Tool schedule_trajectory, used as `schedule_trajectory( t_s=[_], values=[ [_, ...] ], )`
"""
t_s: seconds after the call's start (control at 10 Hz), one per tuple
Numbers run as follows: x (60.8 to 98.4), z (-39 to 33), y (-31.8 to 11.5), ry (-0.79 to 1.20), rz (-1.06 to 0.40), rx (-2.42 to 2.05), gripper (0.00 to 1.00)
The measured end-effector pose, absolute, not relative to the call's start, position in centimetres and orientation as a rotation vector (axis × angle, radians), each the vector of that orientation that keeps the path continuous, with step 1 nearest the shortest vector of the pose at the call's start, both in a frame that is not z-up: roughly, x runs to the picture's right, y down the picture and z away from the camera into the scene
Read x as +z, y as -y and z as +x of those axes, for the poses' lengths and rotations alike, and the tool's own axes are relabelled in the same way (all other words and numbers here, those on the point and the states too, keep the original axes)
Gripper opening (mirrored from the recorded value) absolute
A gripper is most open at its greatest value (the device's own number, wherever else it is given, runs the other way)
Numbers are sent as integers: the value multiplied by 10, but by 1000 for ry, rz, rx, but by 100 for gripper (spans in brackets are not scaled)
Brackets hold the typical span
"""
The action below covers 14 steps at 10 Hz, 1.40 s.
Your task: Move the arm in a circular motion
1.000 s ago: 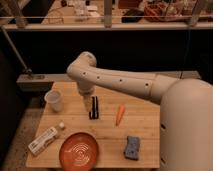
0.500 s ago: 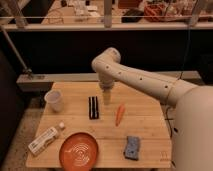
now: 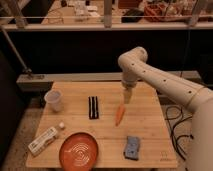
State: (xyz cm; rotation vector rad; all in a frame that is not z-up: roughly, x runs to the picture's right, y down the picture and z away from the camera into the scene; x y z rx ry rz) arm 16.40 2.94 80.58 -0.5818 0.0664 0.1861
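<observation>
Cream-white arm [image 3: 165,82], cream pincer [image 3: 127,98] above orange carrot [image 3: 119,115], white-swirled orange plate [image 3: 64,152], blue sponge [image 3: 132,147]

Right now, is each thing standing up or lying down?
arm: bent over the table.
gripper: pointing down, near the carrot's far end.
cup: standing upright.
carrot: lying flat.
black bars: lying side by side.
plate: flat, nothing on it.
white packet: lying down.
blue sponge: lying flat.

Wooden table [image 3: 147,122], set with small things.
From the carrot [image 3: 119,115]: black strips [image 3: 93,107] left, cup [image 3: 54,100] beyond, orange plate [image 3: 79,151] and white box [image 3: 44,140] lower left, blue sponge [image 3: 132,147] below, gripper [image 3: 127,98] just above.
</observation>
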Motion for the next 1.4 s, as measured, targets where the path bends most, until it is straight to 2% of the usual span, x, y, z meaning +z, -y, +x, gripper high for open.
schedule_trajectory(
  t_s=[0.3, 0.8, 1.1, 1.4],
  values=[
    [779, 180, -68, -63, -585, 225, 80],
    [705, 134, -139, -70, -584, 117, 80],
    [690, 78, -149, -12, -576, 48, 80],
    [696, 8, -138, 78, -558, -43, 80]
  ],
)
